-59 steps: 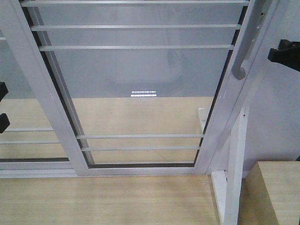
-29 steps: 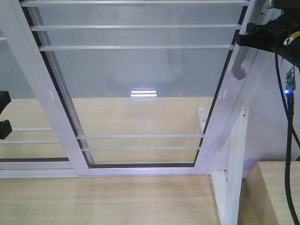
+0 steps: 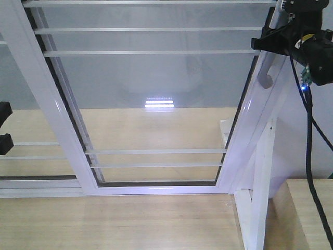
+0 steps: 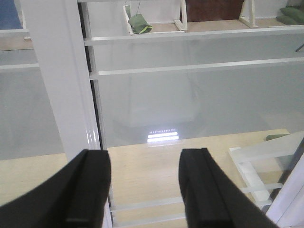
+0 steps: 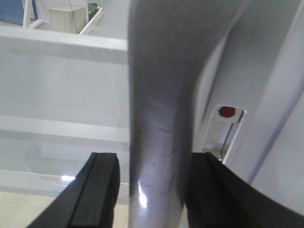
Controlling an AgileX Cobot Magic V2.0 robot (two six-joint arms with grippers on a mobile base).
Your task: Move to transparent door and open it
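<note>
Handle [image 5: 159,95] — curved, grey — on white-framed clear glass door [image 3: 156,83] sits inside open right hand [image 5: 152,190]; left hand [image 4: 145,185] open, empty.

I log the door [image 3: 156,94] frame as glossy white, its glass clear with thin white bars, its handle [image 5: 156,118] dull grey. Left fingers [image 4: 90,190] and right fingers [image 5: 97,190] black. Floor [image 3: 119,219] pale wood grain. Cable [image 3: 310,172] black.
</note>
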